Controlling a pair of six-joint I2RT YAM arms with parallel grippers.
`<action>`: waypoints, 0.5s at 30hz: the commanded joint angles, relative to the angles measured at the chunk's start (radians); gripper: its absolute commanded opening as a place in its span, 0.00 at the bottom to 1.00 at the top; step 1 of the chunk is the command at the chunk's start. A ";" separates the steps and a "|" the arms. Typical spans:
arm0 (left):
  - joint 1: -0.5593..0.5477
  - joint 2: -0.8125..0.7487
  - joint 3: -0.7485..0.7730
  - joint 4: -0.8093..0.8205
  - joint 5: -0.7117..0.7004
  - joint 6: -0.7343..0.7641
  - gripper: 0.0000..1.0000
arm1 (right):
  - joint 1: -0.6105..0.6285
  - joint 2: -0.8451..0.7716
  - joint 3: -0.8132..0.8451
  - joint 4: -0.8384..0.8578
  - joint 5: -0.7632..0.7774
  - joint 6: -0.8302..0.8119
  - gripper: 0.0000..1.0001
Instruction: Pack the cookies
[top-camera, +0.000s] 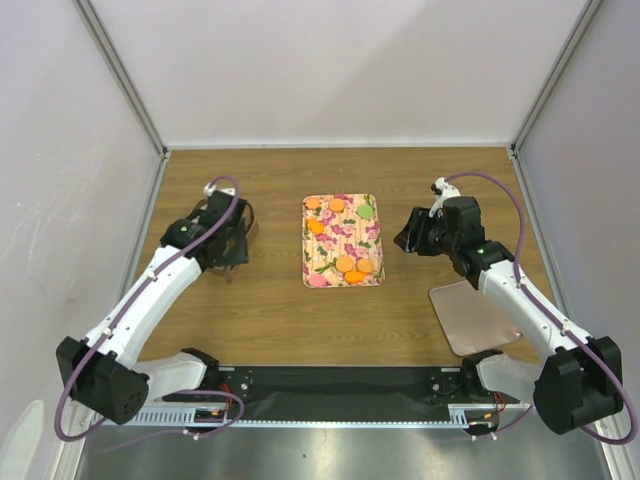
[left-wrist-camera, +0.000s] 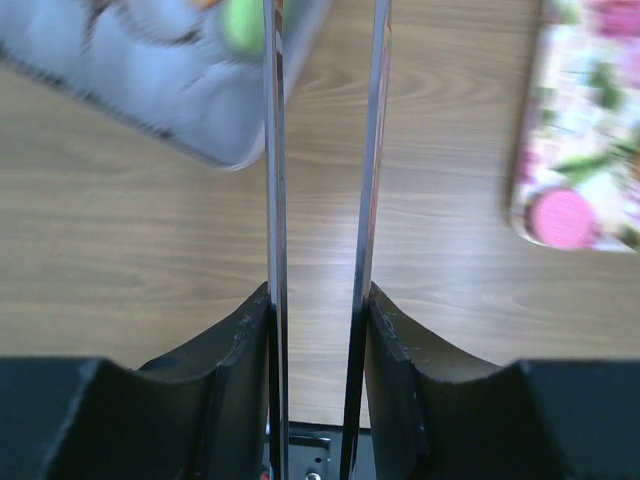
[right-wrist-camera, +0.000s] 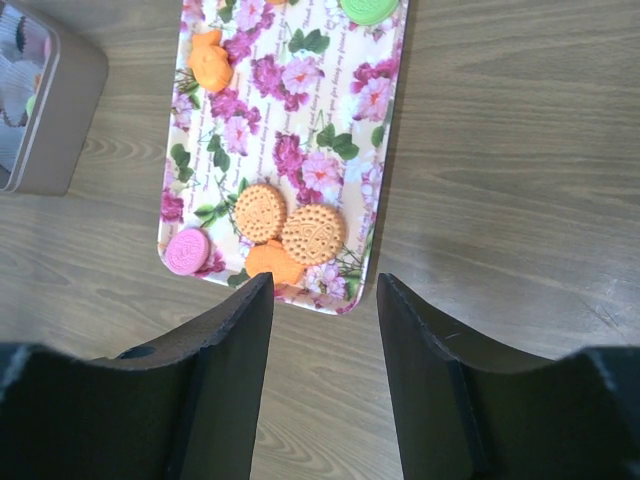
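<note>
Floral tray (top-camera: 343, 222): about eight cookies (top-camera: 345, 264). Right pincer (right-wrist-camera: 323, 300) released; left pincer (left-wrist-camera: 320, 290) unclear.

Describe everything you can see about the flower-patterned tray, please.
The tray is a flat rectangle with rounded corners and a low rim, printed with pink flowers and green leaves on a pale ground. It lies on the wooden table, between the two arms. It carries cookies: orange ones, a pink one at a near corner and a green one at the far end. Neither claw touches it.

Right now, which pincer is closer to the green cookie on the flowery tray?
The right pincer: it sits just right of the green cookie. The left pincer is across the tray.
</note>
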 joint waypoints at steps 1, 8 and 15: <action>0.108 -0.043 -0.052 -0.002 0.025 -0.009 0.41 | 0.006 -0.037 0.022 0.030 -0.019 0.007 0.52; 0.267 -0.058 -0.123 0.026 0.077 -0.017 0.40 | 0.014 -0.032 0.022 0.033 -0.033 0.011 0.52; 0.373 -0.043 -0.136 0.041 0.078 -0.011 0.40 | 0.017 -0.026 0.017 0.037 -0.034 0.013 0.52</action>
